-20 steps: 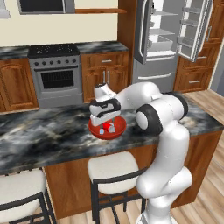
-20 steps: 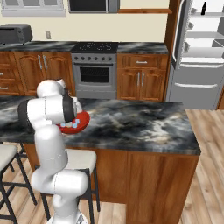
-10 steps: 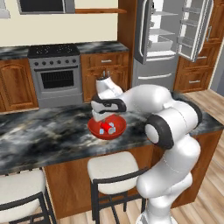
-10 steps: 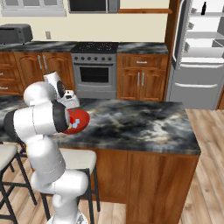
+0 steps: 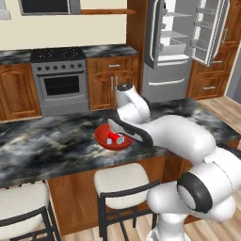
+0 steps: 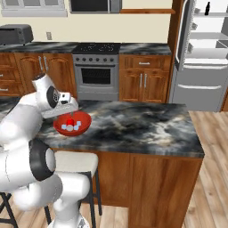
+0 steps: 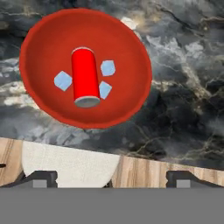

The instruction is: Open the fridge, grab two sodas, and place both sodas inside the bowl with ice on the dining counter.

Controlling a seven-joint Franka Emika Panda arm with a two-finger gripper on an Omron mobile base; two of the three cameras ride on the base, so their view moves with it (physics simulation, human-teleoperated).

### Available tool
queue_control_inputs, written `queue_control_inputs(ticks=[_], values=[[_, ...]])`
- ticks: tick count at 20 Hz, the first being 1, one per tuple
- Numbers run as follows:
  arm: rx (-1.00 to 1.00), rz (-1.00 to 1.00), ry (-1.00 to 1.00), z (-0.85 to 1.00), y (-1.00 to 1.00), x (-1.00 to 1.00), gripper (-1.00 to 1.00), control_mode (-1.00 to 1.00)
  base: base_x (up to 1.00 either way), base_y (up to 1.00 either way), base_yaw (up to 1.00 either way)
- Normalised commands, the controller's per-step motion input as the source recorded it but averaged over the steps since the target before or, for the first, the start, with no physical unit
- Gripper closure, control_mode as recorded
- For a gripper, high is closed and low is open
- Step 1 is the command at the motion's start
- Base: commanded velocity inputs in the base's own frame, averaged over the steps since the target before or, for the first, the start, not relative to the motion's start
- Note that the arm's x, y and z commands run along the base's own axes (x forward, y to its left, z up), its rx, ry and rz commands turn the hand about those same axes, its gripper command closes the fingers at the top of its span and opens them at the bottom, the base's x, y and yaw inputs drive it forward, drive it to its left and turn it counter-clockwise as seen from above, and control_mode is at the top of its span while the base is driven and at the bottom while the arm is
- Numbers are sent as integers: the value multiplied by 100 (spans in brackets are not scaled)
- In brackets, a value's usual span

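Fingers of the gripper stand wide apart and empty above the bowl, which sits on the dining counter close to its near edge, just over a pale stool seat. A red soda can lies on its side in the middle of the bowl, with three ice cubes around it, two on one side and one on the other. The bowl's rim stays inside the counter edge, though only a narrow strip of stone separates them. To the right of the bowl in the right base view, the marbled top runs bare to its far corner. Across the aisle, the fridge has both upper doors swung open, showing white shelves; a small dark bottle stands on the top shelf. Another stool stands further left along the counter.
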Motion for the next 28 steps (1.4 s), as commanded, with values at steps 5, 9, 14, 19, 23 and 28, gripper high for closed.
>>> queue_control_inputs(ticks=[5, 9, 14, 19, 23, 28], values=[[9, -3, -33, 35, -45, -100, -100, -100, 0, 0, 0], [18, -6, -25, 62, -40, -100, -100, -100, 0, 0, 0], [21, -10, -15, 56, -40, -100, -100, -100, 0, 0, 0], [20, -5, -8, 36, -39, -100, -100, -100, 0, 0, 0], [15, -4, -9, 2, -28, -100, -100, -100, 0, 0, 0], [1, -1, -1, -21, -2, -46, -100, -100, 0, 0, 0]])
